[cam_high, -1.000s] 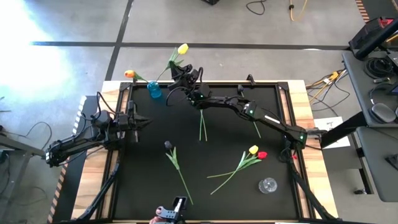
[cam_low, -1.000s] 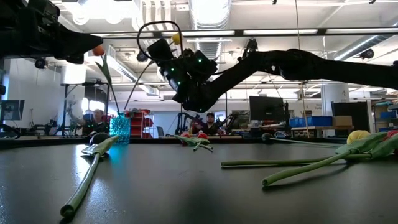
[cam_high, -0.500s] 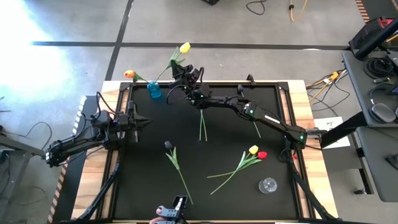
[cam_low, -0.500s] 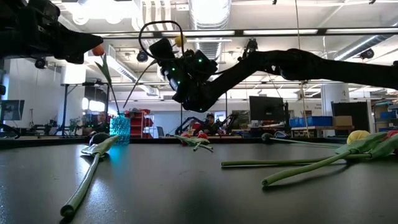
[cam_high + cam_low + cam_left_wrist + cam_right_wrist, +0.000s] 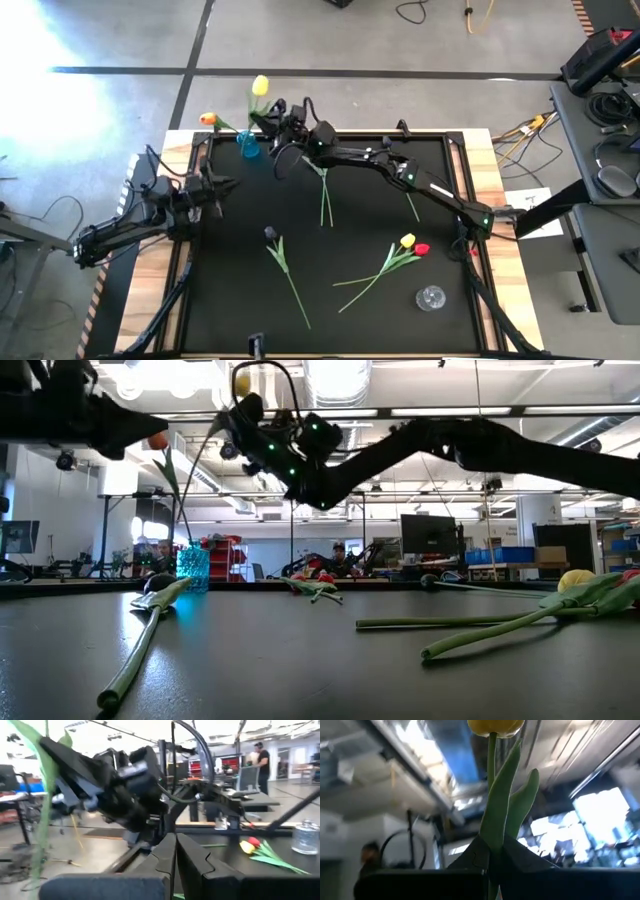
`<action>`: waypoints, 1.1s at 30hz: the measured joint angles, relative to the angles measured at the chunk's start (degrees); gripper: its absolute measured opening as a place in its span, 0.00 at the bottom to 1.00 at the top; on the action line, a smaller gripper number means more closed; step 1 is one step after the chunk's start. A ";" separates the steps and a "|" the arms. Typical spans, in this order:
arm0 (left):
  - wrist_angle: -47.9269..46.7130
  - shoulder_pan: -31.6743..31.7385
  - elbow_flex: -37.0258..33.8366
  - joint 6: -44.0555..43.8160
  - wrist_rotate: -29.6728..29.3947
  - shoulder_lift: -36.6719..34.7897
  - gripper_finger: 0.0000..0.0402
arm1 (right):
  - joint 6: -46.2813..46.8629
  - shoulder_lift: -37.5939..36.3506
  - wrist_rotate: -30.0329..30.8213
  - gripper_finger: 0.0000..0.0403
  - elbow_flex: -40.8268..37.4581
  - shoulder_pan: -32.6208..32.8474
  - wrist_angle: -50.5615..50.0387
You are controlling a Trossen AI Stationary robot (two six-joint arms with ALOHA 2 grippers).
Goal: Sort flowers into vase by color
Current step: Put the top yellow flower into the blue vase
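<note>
My right gripper (image 5: pixel 272 122) squeezes the yellow tulip (image 5: pixel 260 86) by its stem, high up beside the blue vase (image 5: pixel 247 144). If I tip it wrong, the stem could miss or knock over the vase. My left gripper (image 5: pixel 215 189) waits, fingers pressed together.

No readable text, label, brand, number or sign anywhere on the desk, the arms or the flowers. Sheet of paper (image 5: pixel 527 212) just off the desk's right edge, marks on it too small to read. Screens and shelves in the room behind the desk's far edge, nothing legible on them.
</note>
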 joint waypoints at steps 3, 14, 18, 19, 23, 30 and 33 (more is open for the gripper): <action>-0.26 0.00 2.53 0.75 -0.53 0.18 0.00 | -0.61 -2.72 -7.07 0.02 0.00 -0.03 -9.00; 2.02 -0.02 4.04 1.53 -10.93 7.39 0.18 | -25.89 -12.86 -11.50 0.02 -0.04 4.03 -48.31; 5.00 -0.02 4.35 2.23 -10.88 10.00 0.30 | -28.87 -14.27 -10.94 0.02 -0.04 5.30 -52.23; 5.55 -0.02 4.35 2.39 -10.41 10.66 0.33 | -29.03 -14.35 -10.86 0.02 -0.04 5.50 -52.29; 8.61 -0.02 4.35 2.44 -6.84 12.51 0.37 | -29.08 -14.73 -10.84 0.02 -0.04 6.16 -52.12; 11.47 0.00 4.35 3.87 -6.55 13.17 0.25 | -29.04 -14.79 -10.90 0.02 -0.04 6.27 -51.79; 12.41 0.00 4.35 3.89 -6.51 13.01 0.15 | -28.88 -14.81 -11.02 0.02 -0.02 6.27 -51.84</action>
